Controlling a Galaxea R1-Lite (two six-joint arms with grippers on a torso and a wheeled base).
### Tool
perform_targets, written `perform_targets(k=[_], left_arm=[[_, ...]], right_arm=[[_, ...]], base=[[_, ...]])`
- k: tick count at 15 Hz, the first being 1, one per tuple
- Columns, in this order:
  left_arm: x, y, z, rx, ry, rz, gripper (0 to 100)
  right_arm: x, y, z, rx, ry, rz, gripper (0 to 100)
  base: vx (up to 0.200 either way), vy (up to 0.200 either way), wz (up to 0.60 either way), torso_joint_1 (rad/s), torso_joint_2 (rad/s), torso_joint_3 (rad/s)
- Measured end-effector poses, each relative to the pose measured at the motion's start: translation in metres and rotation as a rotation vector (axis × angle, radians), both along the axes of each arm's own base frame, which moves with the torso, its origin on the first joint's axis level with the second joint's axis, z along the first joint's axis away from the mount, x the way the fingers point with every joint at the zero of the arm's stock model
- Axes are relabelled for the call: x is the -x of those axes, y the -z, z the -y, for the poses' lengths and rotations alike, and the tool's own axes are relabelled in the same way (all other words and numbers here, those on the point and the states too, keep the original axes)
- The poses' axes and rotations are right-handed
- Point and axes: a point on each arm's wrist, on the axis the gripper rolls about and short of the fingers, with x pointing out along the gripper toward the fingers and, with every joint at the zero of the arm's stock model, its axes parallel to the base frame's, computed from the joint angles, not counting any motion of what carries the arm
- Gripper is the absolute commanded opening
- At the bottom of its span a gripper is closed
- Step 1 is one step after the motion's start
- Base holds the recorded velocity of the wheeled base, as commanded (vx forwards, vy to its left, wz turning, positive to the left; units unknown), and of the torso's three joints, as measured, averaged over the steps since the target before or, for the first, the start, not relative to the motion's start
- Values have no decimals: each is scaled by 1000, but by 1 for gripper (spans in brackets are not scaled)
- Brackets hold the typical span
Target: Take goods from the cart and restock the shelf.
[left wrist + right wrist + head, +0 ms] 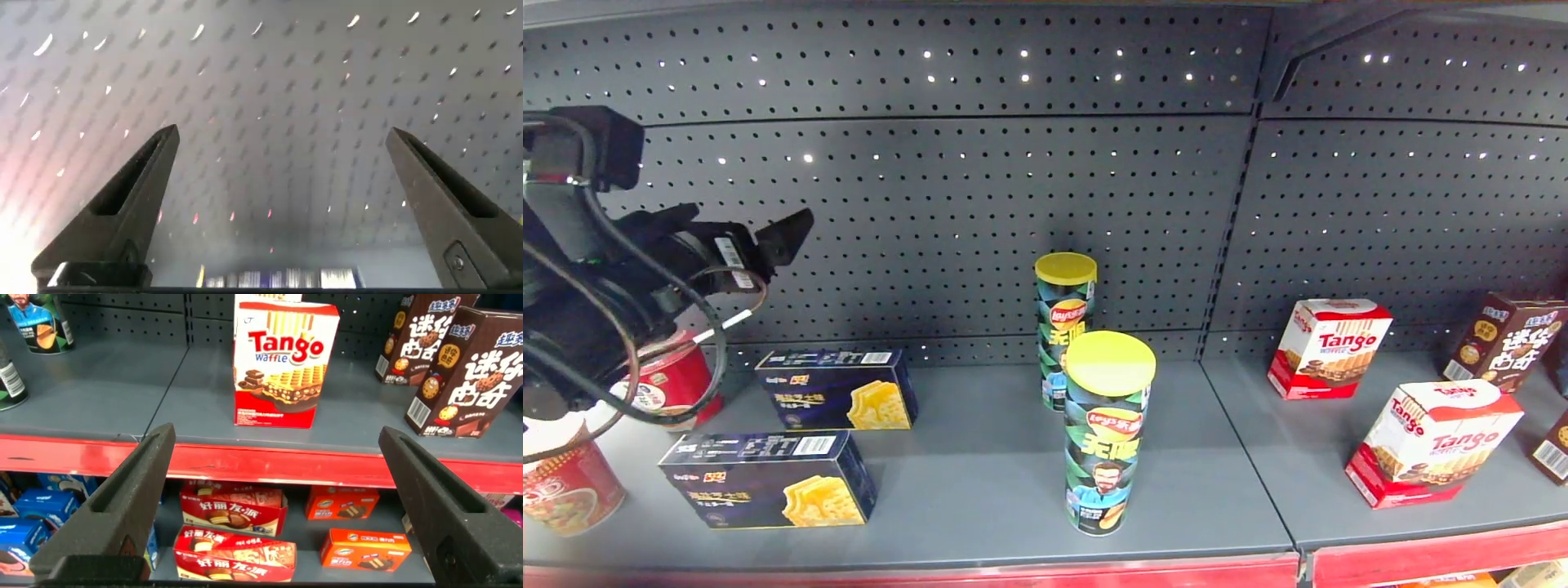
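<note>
Head view: shelf (pixel 980 490) across lower frame, chip can (pixel 1107 433) lower centre. Left gripper (pixel 780 237) mid-left, fingers apart, empty, before pegboard (pixel 980 188). Right gripper (pixel 276 431) also agape, empty. We judge: between placements; next, fetch goods from cart.

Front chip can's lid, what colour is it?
Yellow; the lid shows best in the head view.

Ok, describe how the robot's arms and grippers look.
Left arm: black, looped with black cables, with a small white barcode label near the wrist. Left gripper and right gripper: each a pair of matte black wedges tapering to blunt tips.
</note>
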Motion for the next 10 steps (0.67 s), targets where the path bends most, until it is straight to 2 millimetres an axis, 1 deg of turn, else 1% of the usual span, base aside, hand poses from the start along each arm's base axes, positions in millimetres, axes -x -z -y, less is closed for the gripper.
perform_targets(k=[1,3,5,7,8,10], left_arm=[[16,6,-1,27,-28,-27,100],[59,27,-5,75,-85,-110,100],[103,44,-10,88,-135,-156,100],[145,66,-17,70,-194,-175,100],[166,81,-20,62,-219,-176,100],[199,107,-25,50,-230,-192,100]], right_arm=[[0,0,0,0,0,0,100],[0,0,0,0,0,0,100],[0,0,0,0,0,0,100],[0,0,0,0,0,0,100],[0,0,0,0,0,0,100],[0,0,0,0,0,0,100]], base=[[0,0,0,0,0,0],[0,0,0,0,0,0],[0,0,0,0,0,0],[0,0,0,0,0,0],[0,0,0,0,0,0],[0,0,0,0,0,0]])
